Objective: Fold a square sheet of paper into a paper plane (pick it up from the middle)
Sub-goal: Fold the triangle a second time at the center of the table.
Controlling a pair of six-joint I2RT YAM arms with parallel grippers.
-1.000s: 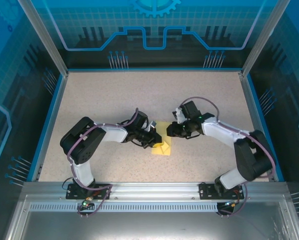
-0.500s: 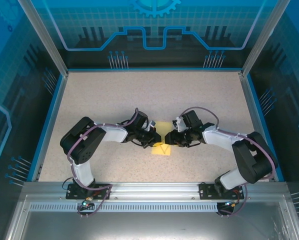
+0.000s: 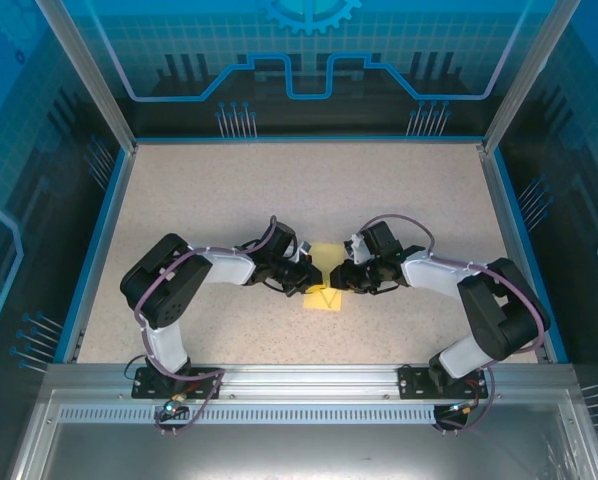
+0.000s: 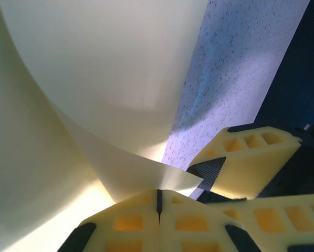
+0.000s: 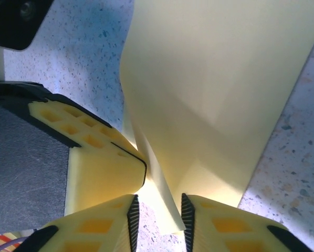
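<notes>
Left fingers (image 4: 131,220) pinch paper (image 4: 94,79); right fingers (image 5: 220,226) apart astride it.

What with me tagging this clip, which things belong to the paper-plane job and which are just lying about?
Job: yellow paper, partly folded; left gripper, jaws shut on its corner; right gripper, jaws slightly apart around a fold.
Not the job: speckled table; blue enclosure walls.
</notes>
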